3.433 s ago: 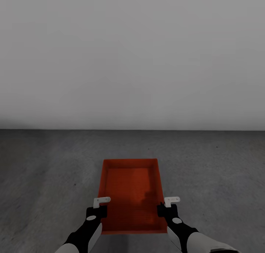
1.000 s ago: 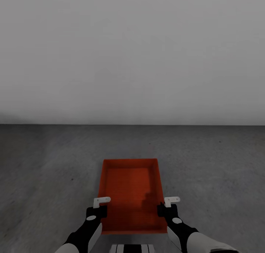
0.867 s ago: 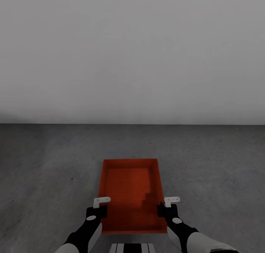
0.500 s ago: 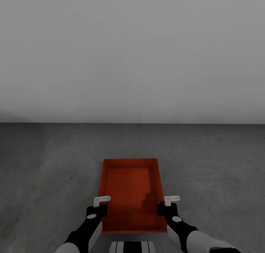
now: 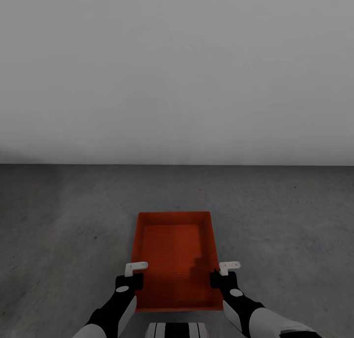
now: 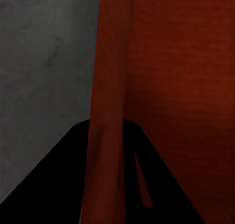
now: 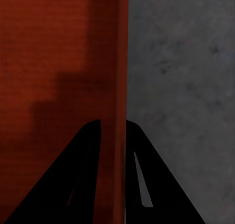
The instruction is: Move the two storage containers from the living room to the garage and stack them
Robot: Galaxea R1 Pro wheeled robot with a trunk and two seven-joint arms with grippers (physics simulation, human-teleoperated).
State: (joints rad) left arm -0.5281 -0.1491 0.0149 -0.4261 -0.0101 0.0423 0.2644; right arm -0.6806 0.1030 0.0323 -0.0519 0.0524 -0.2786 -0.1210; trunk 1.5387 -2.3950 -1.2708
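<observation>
Carrying one storage container [image 5: 174, 259] across the garage, still to be set down.

One red-orange container shows, held above the grey concrete floor [image 5: 59, 230] short of the white wall [image 5: 177, 72]. Two grippers hold it: the left gripper [image 5: 131, 278] is clamped on the container's left wall, the right gripper [image 5: 222, 277] on its right wall, a finger either side of each wall in the wrist views. Next, I judge, comes a level lowering onto the floor, then both grips let go together.

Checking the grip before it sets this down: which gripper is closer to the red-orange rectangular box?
Neither; both touch it. The left gripper clamps the left long wall of the red-orange rectangular box, and the right gripper clamps its right wall, directly opposite.
</observation>
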